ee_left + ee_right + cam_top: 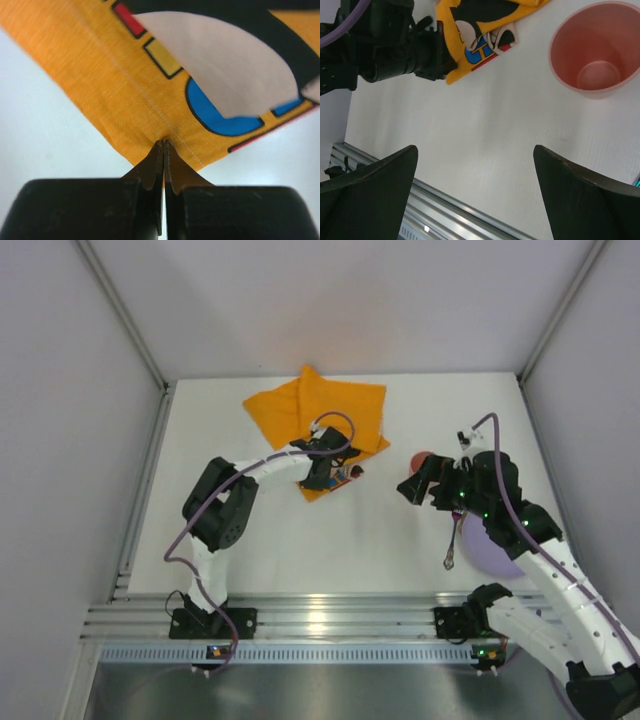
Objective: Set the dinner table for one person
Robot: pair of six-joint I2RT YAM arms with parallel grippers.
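The white dinner table [330, 540] carries an orange Mickey Mouse placemat [315, 415] at the back middle, lying crumpled and partly folded. My left gripper [325, 480] is shut on the placemat's near corner; in the left wrist view the closed gripper [164, 145] pinches the stitched hem of the cloth [100, 75]. My right gripper [412, 488] hovers open and empty above bare table [495, 125], next to a pink cup [425, 460]. The cup [597, 47] stands upright and empty in the right wrist view, where the right gripper [475, 150] holds nothing.
A lavender plate [488, 552] lies at the near right, partly under the right arm. A fork [452, 545] lies just left of it. A metal rail [320, 615] runs along the near edge. Grey walls enclose the table.
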